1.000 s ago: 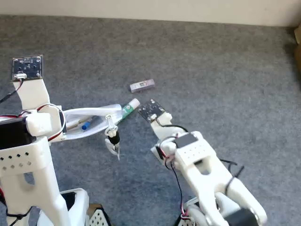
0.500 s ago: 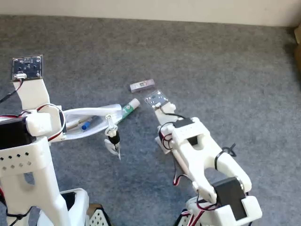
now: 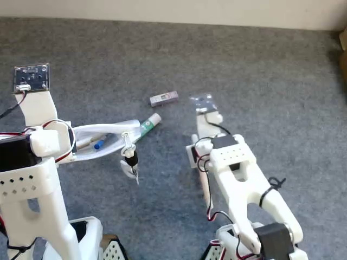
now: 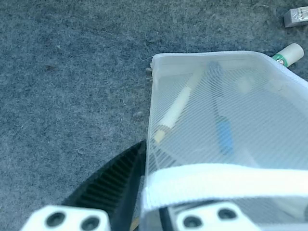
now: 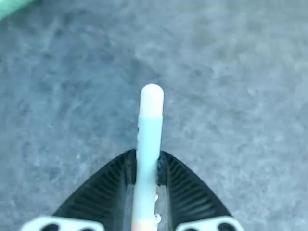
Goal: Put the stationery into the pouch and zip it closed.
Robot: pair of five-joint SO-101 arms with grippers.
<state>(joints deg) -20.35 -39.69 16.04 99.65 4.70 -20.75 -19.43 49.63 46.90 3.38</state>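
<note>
Pouch, gripped by left gripper: white pen and blue pen contained. Marker clenched in right gripper.

— Where's the high camera?
— Up behind both arms, looking down across the grey counter.
— And the wrist ones?
— Each sits close behind its fingers, facing along them. The left is nearly on the pouch, which the high view shares. The right looks past its pen at the counter.

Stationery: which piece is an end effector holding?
The white pen, clamped in the right end effector; the grey block lies loose, the rest lie at the pouch.
</note>
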